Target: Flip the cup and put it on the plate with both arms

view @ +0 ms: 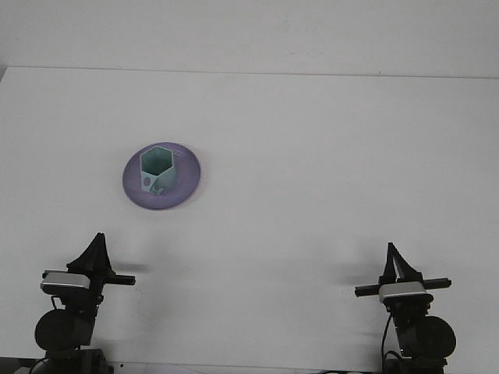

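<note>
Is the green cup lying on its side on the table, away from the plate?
No. The green cup stands upright with its opening upward, on the purple plate.
</note>
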